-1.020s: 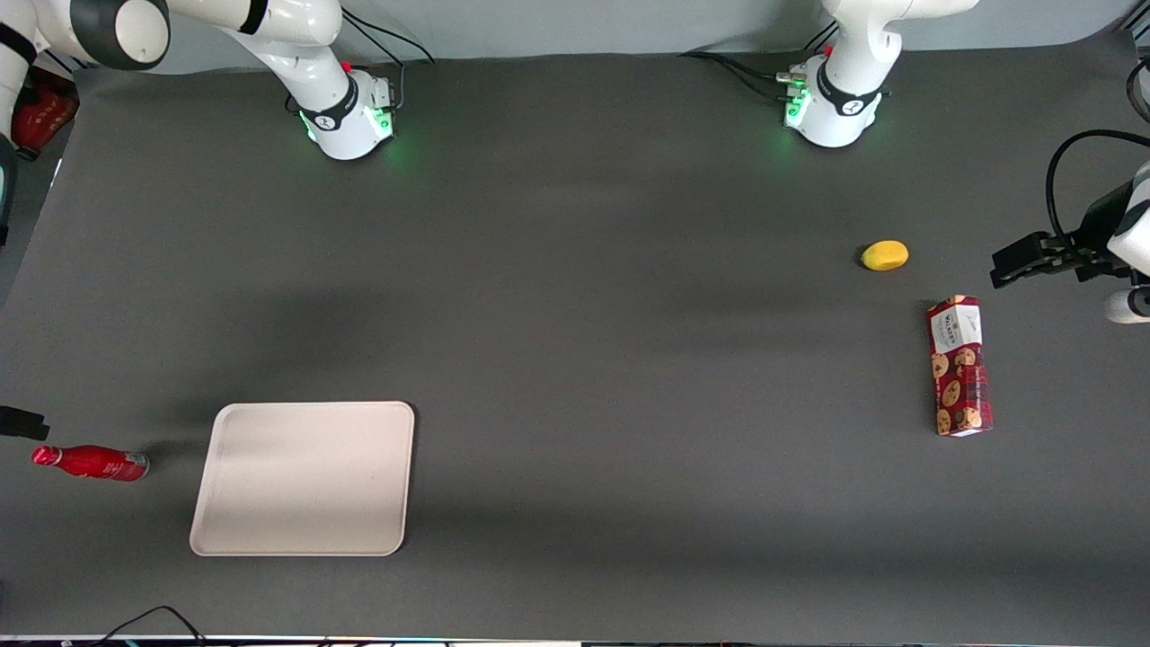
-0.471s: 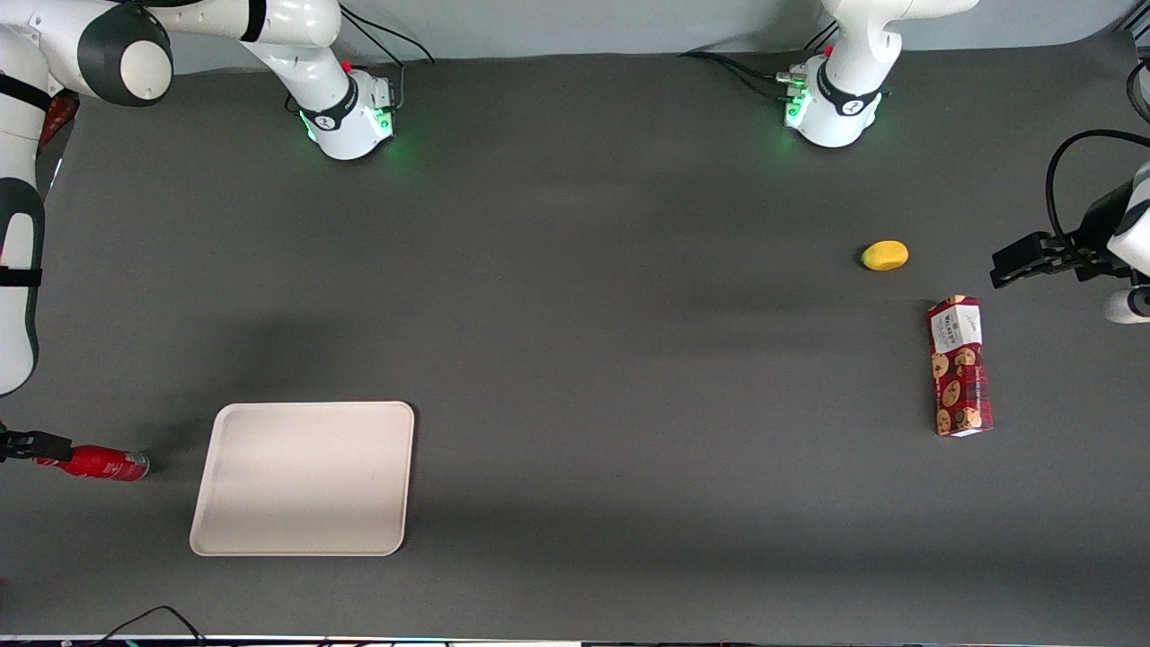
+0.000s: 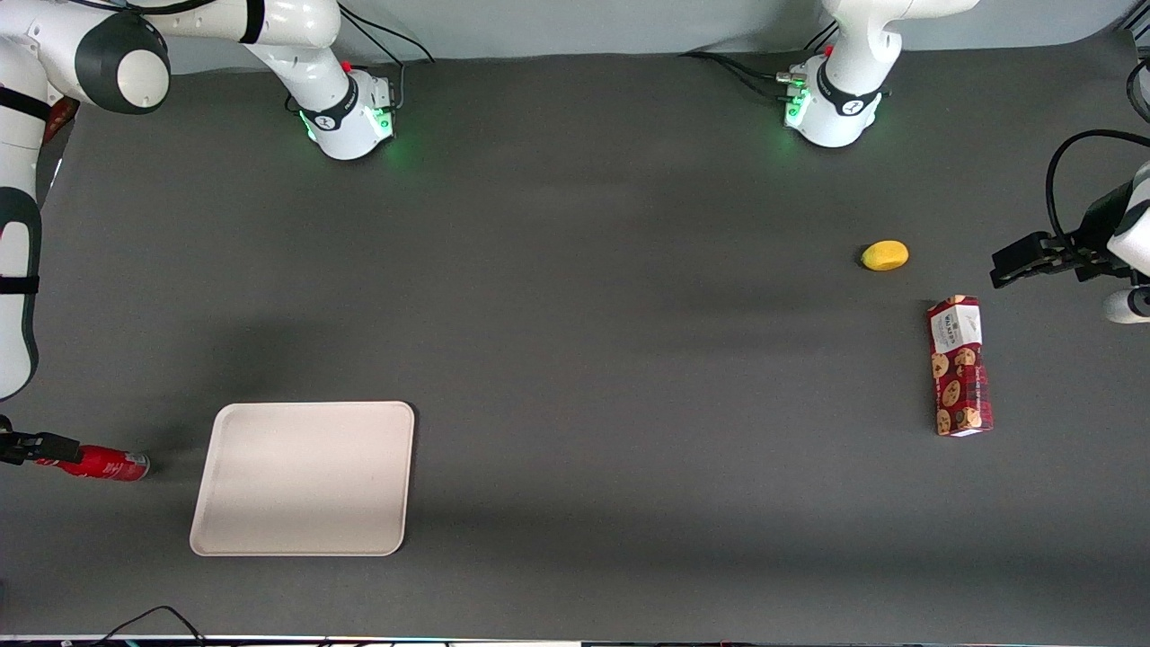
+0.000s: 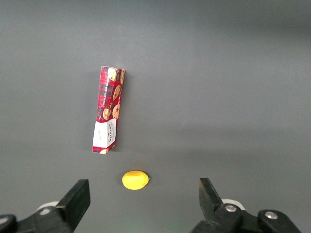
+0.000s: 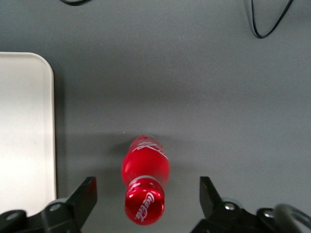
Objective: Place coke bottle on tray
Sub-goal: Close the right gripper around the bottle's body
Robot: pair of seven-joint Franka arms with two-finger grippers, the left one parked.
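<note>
The coke bottle [image 3: 106, 464] is small, glossy red and lies on its side on the dark table at the working arm's end, beside the tray [image 3: 304, 477], with its cap pointing away from the tray. In the right wrist view the bottle [image 5: 145, 167] shows cap-first, white lettering on the cap, between my open fingers. My gripper [image 3: 22, 447] [image 5: 147, 199] hangs at the bottle's cap end, fingers wide apart and touching nothing. The cream-white tray's rim [image 5: 48, 126] shows beside the bottle and nothing lies on the tray.
A red cookie box [image 3: 959, 366] and a yellow lemon-like fruit [image 3: 885, 255] lie toward the parked arm's end of the table; both also show in the left wrist view, the box [image 4: 109, 116] and the fruit [image 4: 135, 179]. A black cable [image 5: 269, 19] lies on the table near the bottle.
My gripper has come down toward the bottle's cap end, and its fingers now cover the cap in the front view. The bottle and tray have not moved.
</note>
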